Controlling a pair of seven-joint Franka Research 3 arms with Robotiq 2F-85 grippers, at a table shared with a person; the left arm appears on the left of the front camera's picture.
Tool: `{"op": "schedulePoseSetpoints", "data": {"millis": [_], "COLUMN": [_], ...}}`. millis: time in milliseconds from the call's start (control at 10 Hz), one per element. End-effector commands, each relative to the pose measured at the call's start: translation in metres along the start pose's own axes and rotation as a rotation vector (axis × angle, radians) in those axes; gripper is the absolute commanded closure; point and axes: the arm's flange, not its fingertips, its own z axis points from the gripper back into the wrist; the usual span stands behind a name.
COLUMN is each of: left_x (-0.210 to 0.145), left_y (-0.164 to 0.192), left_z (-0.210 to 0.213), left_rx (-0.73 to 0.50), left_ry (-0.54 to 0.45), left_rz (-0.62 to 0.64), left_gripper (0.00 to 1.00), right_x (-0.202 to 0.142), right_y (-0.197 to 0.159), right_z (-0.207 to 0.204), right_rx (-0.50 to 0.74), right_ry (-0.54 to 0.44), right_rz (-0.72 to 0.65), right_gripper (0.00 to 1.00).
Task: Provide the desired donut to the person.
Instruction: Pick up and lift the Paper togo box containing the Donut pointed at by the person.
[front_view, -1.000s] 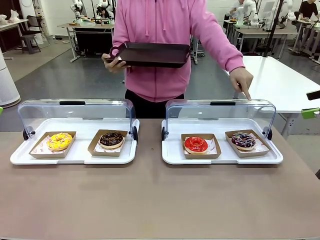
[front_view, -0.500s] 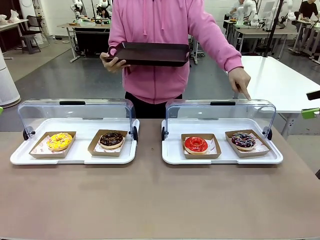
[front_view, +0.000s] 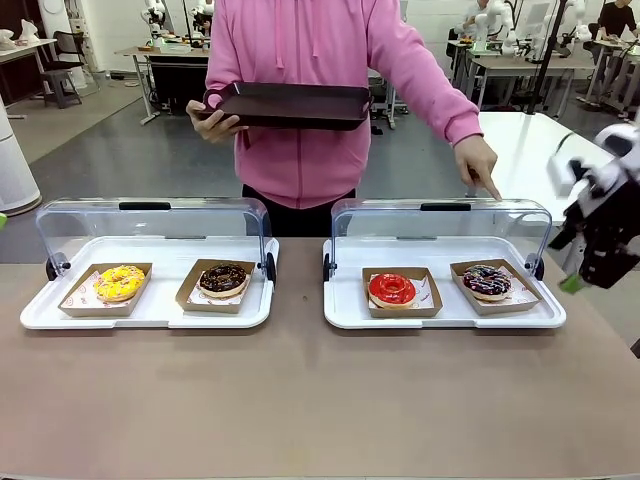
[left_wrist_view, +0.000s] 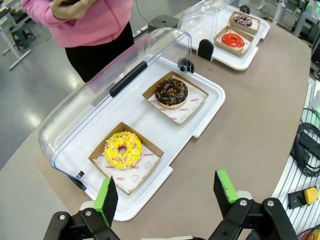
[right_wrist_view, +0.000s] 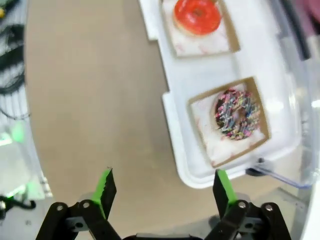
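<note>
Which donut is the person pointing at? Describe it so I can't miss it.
Take the right tray, whose lid the person's hand points at. Of its two boxed donuts, the wanted donut is the right-hand one, below the fingertip. It is dark with coloured sprinkles; its neighbour, the red donut, is plain red.
</note>
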Motion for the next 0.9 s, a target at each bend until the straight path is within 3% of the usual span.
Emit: {"op": "schedulePoseSetpoints", "data": {"millis": [0,300,800], "left_x": [-0.001,-0.001,-0.001], "left_y": [0.001,0.001,0.001], "left_z": [0.001,0.001,0.001], "left_rx": [0.001,0.001,0.001], "left_ry": [-0.004,-0.004,-0.004], "left_rz": [0.001,0.001,0.001], "left_gripper": [0.0,0.0,0.0], "right_x": [-0.013,-0.016,-0.019], "right_y": [-0.018,-0.036,-0.062], "right_z": [-0.029,-0.092,-0.119], "right_rx": [0.008,0.009,0.025], "right_ry": [0.068,0.057,0.075], "right_rz": [0.068,0.209,0.252], "right_gripper": [0.0,0.0,0.0]}}
